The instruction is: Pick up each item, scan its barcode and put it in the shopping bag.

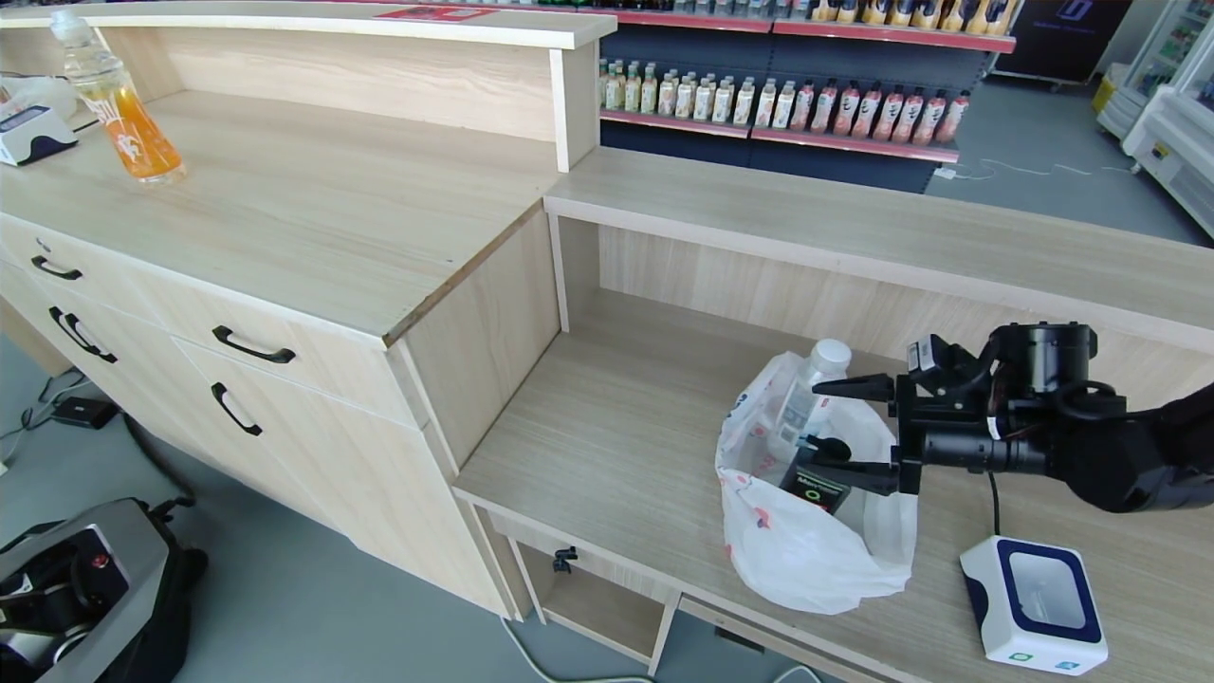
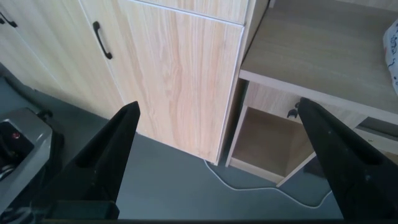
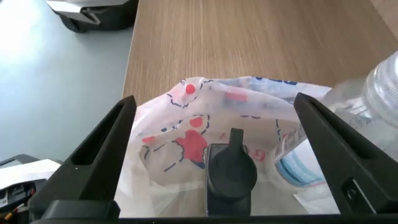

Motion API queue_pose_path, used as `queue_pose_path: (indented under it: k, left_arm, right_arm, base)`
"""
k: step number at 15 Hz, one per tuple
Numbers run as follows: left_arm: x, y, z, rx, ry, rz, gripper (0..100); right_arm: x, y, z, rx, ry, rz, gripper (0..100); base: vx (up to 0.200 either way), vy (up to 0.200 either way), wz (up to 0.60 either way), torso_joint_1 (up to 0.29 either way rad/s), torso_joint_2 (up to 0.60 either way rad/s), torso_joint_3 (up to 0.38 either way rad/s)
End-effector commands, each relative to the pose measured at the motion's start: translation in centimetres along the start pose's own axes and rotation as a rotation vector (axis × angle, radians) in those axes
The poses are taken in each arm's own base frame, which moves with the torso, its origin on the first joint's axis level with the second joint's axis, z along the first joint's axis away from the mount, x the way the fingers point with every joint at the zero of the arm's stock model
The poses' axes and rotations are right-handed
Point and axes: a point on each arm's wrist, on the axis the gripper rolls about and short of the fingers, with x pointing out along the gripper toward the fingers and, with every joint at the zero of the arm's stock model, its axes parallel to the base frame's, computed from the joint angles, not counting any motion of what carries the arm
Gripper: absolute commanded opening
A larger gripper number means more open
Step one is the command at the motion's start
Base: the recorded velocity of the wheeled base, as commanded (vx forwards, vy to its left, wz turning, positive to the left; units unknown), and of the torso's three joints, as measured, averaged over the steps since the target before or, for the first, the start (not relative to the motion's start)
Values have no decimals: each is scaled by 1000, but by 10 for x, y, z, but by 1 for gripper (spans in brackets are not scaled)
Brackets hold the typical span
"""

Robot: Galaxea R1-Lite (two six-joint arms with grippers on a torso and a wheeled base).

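At the lower right of the head view, the right claw (image 1: 812, 425) is held wide open and empty, just above the mouth of the white shopping bag (image 1: 806, 560). Inside the bag, a clear bottle (image 1: 804, 394) with a white cap and a dark item (image 1: 816, 489) with a black top are seen. A white and blue scanner (image 1: 1034, 602) is set near the bag, at the bottom right. An orange drink bottle (image 1: 123, 114) is seen standing at the upper left, on the high counter (image 1: 313, 218). The left claw (image 2: 217, 106) is held open and empty too, beside a wooden cupboard (image 2: 180, 68).
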Motion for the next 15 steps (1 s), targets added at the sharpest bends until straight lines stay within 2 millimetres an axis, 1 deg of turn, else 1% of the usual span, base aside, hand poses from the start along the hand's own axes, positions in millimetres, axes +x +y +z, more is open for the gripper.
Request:
queue_pose_path:
  k: [1,2,3,4,5,7,8,9,10,11,12,13,14,15]
  left_arm:
    - [0,0,0,0,1,-1,100]
    - [0,0,0,-2,0,-1,100]
    - [0,0,0,0,0,0,100]
    - [0,0,0,0,1,0,100]
    - [0,0,0,0,0,-1,100]
    - [0,0,0,0,0,0,100]
    - [0,0,0,0,0,0,100]
    - [0,0,0,0,0,0,100]
    - [0,0,0,0,0,0,100]
    - [0,0,0,0,0,0,100]
    - [0,0,0,0,0,-1,100]
    - [0,0,0,0,0,0,100]
    - [0,0,0,0,0,0,100]
    - [0,0,0,0,0,0,100]
  right_arm:
    - [-19,11,57,-97,-62,-19,100]
    - [-31,22,82,-133,-83,-28,100]
    - [-42,34,99,-163,-98,-40,100]
    - [-60,53,121,-205,-117,-70,100]
    - [-77,72,139,-243,-134,-101,100]
    - [-99,96,169,-318,-195,-128,100]
    - [-104,103,182,-351,-228,-131,100]
    - [-106,104,188,-369,-244,-133,100]
    - [-113,106,211,-438,-285,-164,100]
    - [-119,107,234,-476,-315,-233,100]
    - [-129,111,253,-462,-341,-328,100]
    - [-139,115,268,-425,-365,-428,100]
    - [-147,116,276,-400,-371,-519,100]
    - [-155,118,274,-393,-343,-607,100]
  base:
    - [0,0,0,0,0,0]
    - [0,0,0,0,0,0]
    - [0,0,0,0,0,0]
    - [0,0,0,0,0,0]
    - [0,0,0,0,0,0]
    - [0,0,0,0,0,0]
    - [0,0,-600,7,-2,2]
    - [0,0,-600,7,-12,2]
    - [0,0,-600,-7,2,2]
    - [0,0,-600,7,-7,7]
    - [0,0,-600,7,7,7]
    - [0,0,-600,7,7,2]
    - [0,0,-600,2,2,7]
    - [0,0,-600,-2,2,7]
